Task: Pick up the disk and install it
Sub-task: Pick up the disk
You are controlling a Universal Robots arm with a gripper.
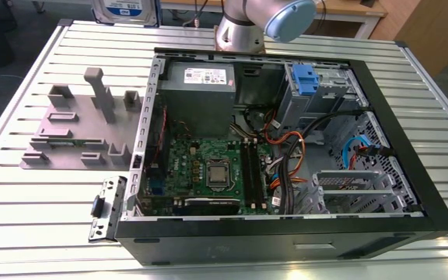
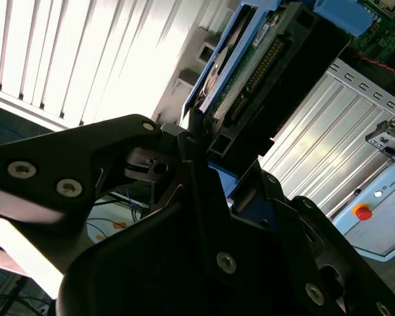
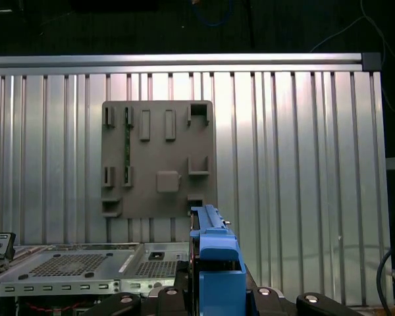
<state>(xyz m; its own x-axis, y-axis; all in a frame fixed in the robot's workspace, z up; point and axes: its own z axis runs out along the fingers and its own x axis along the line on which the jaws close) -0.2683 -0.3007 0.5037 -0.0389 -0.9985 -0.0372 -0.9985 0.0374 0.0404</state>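
- The disk (image 2: 240, 62), a flat silver-grey hard drive in a blue plastic caddy, hangs above the ribbed aluminium table (image 3: 303, 164), apart from the grey plastic parts holder (image 3: 158, 158).
- The black gripper (image 2: 201, 141) pinches the disk at one caddy end.
- The open black computer case (image 1: 410, 146) lies near. I judge that the carry needs a firm pinch and no tilt.

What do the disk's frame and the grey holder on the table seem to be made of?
The disk: its frame looks like smooth blue plastic, by even colour and moulded edges. The grey holder: perhaps matte plastic; dull uniform grey, blocky slots.
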